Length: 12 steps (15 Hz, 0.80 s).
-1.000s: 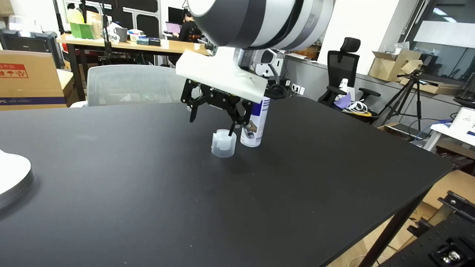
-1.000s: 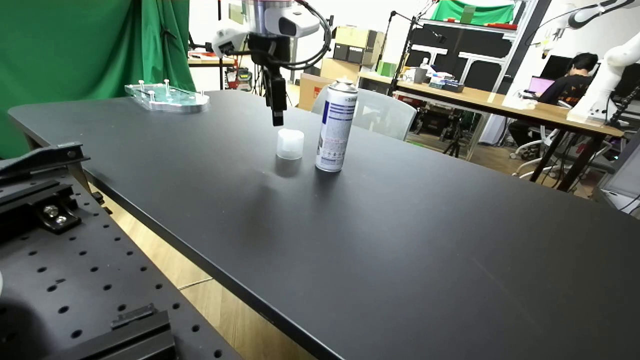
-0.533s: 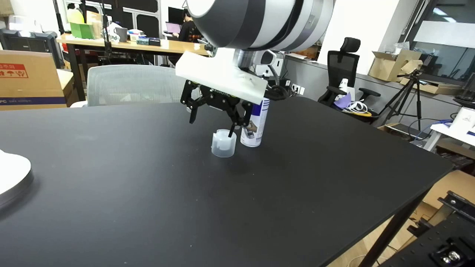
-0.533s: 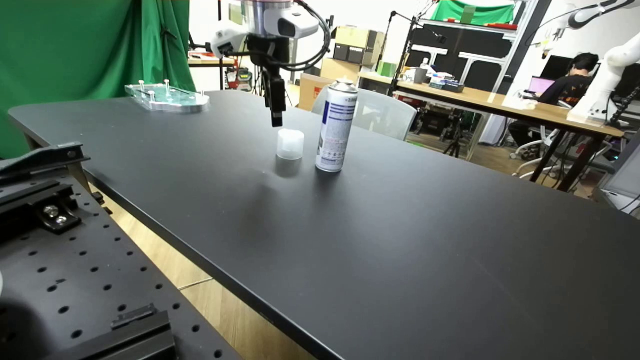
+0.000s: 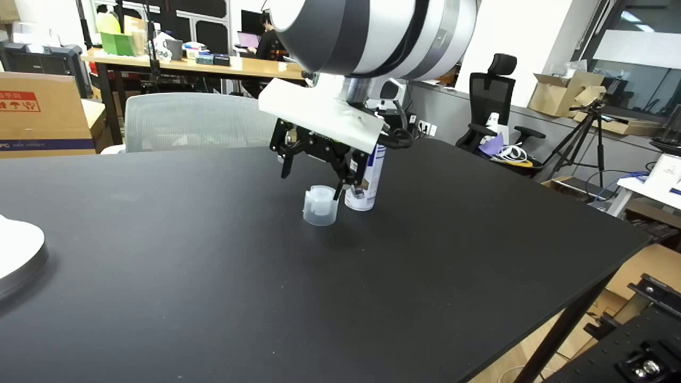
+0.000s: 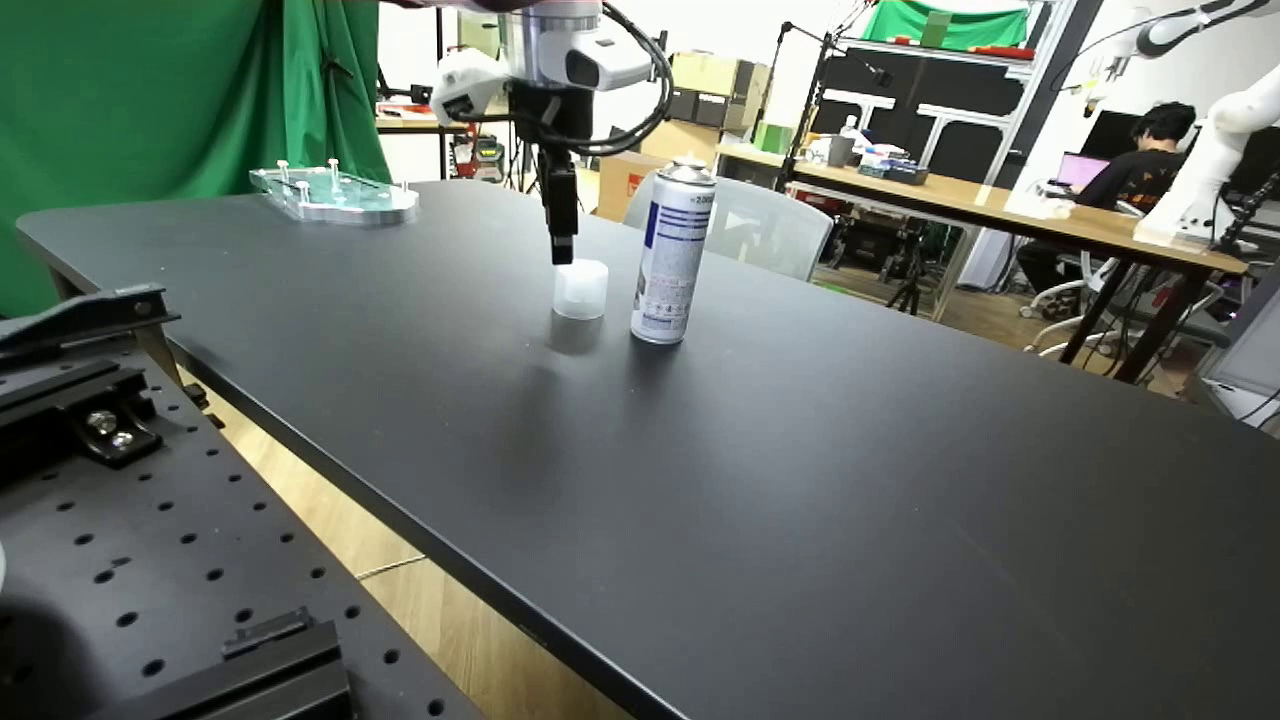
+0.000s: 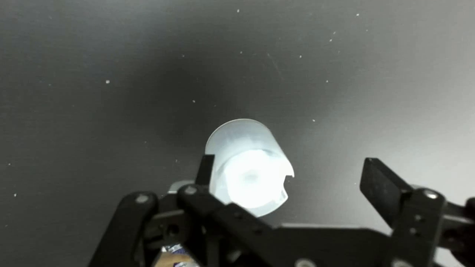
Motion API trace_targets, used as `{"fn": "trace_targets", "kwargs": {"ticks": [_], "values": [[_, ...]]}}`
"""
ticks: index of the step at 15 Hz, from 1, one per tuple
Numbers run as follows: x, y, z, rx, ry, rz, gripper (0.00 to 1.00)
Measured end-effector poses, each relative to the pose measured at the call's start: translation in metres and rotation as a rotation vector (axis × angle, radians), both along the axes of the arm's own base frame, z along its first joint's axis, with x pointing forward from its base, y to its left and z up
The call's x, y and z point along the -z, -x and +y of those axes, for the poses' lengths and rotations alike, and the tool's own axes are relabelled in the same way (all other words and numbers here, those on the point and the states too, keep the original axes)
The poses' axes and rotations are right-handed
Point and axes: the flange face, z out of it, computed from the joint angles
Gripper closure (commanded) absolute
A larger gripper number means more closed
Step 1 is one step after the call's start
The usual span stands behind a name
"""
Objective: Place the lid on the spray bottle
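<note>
The lid (image 5: 319, 210) is a translucent whitish cap standing on the black table, with a notch in its upper rim. It also shows in an exterior view (image 6: 580, 292) and the wrist view (image 7: 245, 135). The spray bottle (image 6: 672, 260) stands upright close beside the lid, white with blue markings; it is partly behind my gripper in an exterior view (image 5: 367, 186). Only a scrap of its label shows in the wrist view (image 7: 176, 254). My gripper (image 5: 311, 184) is open and empty, just above the lid. In the wrist view its left finger (image 7: 205, 168) overlaps the lid's left edge; the right finger (image 7: 384, 189) is well apart.
A white rounded object (image 5: 21, 252) sits at the table's left side in an exterior view. A clear plate with posts (image 6: 340, 198) lies at the far end. A grey chair (image 5: 191, 122) stands behind the table. A perforated metal plate (image 6: 180, 590) borders the near edge.
My gripper has come down a little and shifted slightly toward the bottle's side in both exterior views, mostly in the last half second. The lid and spray bottle have not moved.
</note>
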Motion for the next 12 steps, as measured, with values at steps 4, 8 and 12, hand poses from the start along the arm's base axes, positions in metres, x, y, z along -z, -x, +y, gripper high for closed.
{"fn": "trace_targets", "kwargs": {"ticks": [4, 8, 12], "values": [[0.005, -0.011, -0.007, 0.046, -0.003, 0.015, 0.00], [0.013, -0.026, -0.011, 0.084, -0.001, 0.044, 0.00], [0.016, -0.039, -0.010, 0.105, -0.003, 0.070, 0.32]]}}
